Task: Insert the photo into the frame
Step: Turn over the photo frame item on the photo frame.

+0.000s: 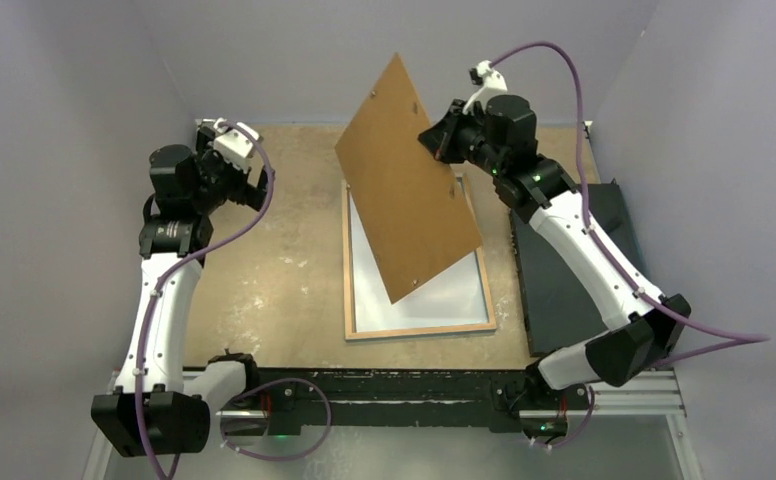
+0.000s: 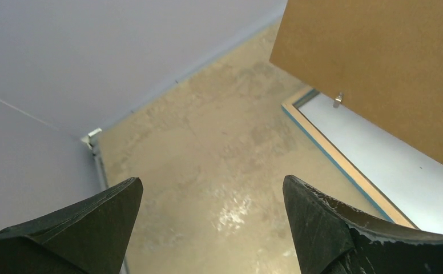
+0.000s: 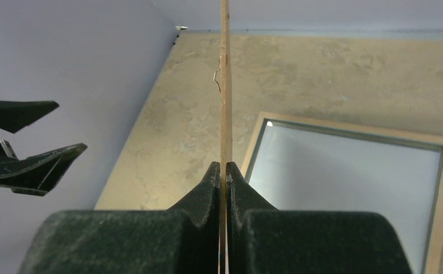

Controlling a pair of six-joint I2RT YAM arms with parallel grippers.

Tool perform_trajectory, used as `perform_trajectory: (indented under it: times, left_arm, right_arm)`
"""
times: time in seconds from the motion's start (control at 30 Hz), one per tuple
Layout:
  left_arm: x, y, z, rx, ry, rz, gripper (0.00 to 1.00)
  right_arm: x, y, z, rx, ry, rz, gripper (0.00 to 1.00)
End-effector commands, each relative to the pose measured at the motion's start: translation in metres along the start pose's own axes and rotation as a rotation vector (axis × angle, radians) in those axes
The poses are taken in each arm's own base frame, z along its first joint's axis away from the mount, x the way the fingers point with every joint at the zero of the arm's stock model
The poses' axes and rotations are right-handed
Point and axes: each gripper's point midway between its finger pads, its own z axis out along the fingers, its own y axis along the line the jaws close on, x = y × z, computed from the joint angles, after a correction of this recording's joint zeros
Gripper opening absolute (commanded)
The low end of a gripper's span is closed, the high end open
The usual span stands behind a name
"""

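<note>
Overhead, the frame (image 1: 419,331) lies flat on the table (image 1: 274,280). A white surface (image 1: 444,297) fills it; I cannot tell whether that is the photo. The right gripper (image 1: 440,140) holds a brown backing board (image 1: 404,190) tilted above it.

Left wrist: the left gripper (image 2: 210,187) is spread wide and empty over the table.

Right wrist: the jaws pinch the board's edge.

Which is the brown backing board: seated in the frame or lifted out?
Lifted out. The right tool pinches the backing board by its edge, tilted in the air above the frame lying flat.
</note>
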Motion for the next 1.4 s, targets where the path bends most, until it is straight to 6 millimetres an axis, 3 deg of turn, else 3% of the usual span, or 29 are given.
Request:
perform_trajectory:
  times: [0.0, 0.3, 0.4, 0.87, 1.17, 1.37]
  left_arm:
    - [0.013, -0.01, -0.002, 0.049, 0.064, -0.067, 0.91]
    - [0.08, -0.027, 0.011, 0.068, 0.219, -0.18, 0.86]
    - [0.094, -0.029, 0.016, 0.069, 0.251, -0.197, 0.84]
    - [0.108, -0.021, 0.03, 0.003, 0.27, -0.28, 0.75]
    - [0.084, -0.024, 0.036, 0.014, 0.2, -0.341, 0.73]
    - [0.078, -0.032, 0.038, 0.031, 0.191, -0.346, 0.73]
  right_arm:
    - [-0.02, 0.015, -0.023, -0.176, -0.058, 0.194, 0.0]
    - [0.0, -0.014, -0.045, -0.327, -0.083, 0.402, 0.0]
    - [0.01, -0.021, -0.051, -0.379, -0.082, 0.491, 0.0]
    - [0.021, -0.015, -0.055, -0.55, -0.068, 0.735, 0.0]
    - [0.027, -0.017, -0.05, -0.561, -0.049, 0.799, 0.0]
    - [0.032, -0.014, -0.044, -0.57, -0.036, 0.831, 0.0]
